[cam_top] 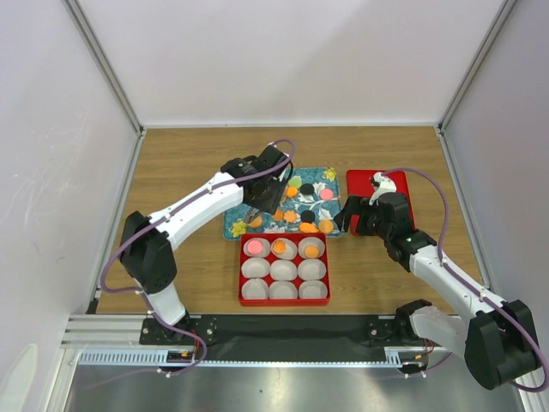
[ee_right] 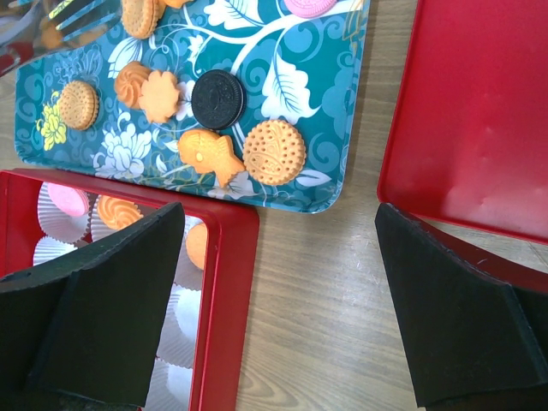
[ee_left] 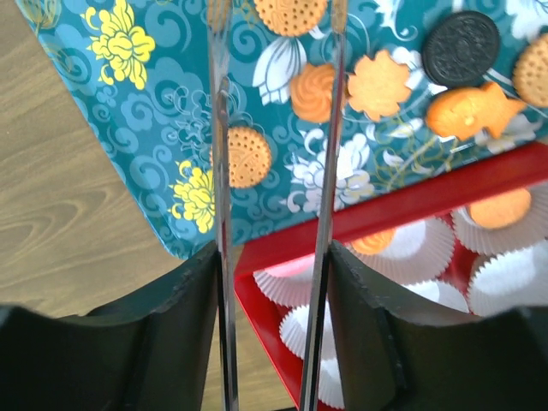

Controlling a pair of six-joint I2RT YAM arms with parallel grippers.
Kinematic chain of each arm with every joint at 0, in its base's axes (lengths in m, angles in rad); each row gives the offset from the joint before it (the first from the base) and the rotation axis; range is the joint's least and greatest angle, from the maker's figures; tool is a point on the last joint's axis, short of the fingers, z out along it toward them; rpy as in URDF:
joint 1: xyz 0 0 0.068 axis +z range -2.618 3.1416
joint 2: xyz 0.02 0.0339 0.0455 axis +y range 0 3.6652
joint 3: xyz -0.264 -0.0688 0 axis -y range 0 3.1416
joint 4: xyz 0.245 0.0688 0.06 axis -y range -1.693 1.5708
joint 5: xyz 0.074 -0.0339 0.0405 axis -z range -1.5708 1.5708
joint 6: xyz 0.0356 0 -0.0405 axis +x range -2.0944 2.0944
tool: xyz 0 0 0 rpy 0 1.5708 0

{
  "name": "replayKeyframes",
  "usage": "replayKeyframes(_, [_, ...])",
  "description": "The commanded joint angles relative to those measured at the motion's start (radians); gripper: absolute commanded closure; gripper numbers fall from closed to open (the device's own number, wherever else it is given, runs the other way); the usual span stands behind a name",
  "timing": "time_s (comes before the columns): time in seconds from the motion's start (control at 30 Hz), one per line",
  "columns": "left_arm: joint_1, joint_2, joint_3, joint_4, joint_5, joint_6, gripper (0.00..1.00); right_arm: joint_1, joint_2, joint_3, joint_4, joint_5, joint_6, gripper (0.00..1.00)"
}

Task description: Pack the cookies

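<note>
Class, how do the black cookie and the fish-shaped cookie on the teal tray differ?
The black cookie is round and dark; the fish-shaped cookie is orange, with a tail. The black cookie lies farther from the red box than the fish-shaped cookie. Both lie flat on the teal tray.

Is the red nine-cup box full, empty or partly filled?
Partly filled: the red box holds cookies only in its far row; the other six paper cups are empty.

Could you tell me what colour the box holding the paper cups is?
Red: the box shows best in the top view.
</note>
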Motion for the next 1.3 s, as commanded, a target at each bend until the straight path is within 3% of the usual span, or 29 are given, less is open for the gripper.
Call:
replayKeyframes(0.0, [0.016, 0.021, 0.044, 0.043, 0.012, 0.033, 0.44, 0.006, -0.006, 0.009, 0.033, 0.000, -0.015, 0.00])
replayKeyframes(0.6, [0.074, 0.090, -0.025, 0.133, 0.090, 0.034, 0.43, 0.004, -0.007, 0.008, 0.033, 0.000, -0.016, 0.00])
replayKeyframes(0.73, [0.086, 0.085, -0.046, 0.150, 0.119, 0.029, 0.46, 0.004, -0.006, 0.009, 0.035, 0.001, -0.016, 0.00])
replayKeyframes(0.97, [0.096, 0.056, -0.055, 0.138, 0.138, 0.026, 0.64, 0.006, -0.007, 0.009, 0.032, 0.003, -0.016, 0.00])
replayKeyframes(1.27, [0.080, -0.083, -0.067, 0.066, 0.076, 0.025, 0.67, 0.006, -0.009, 0.012, 0.032, 0.001, -0.018, 0.00])
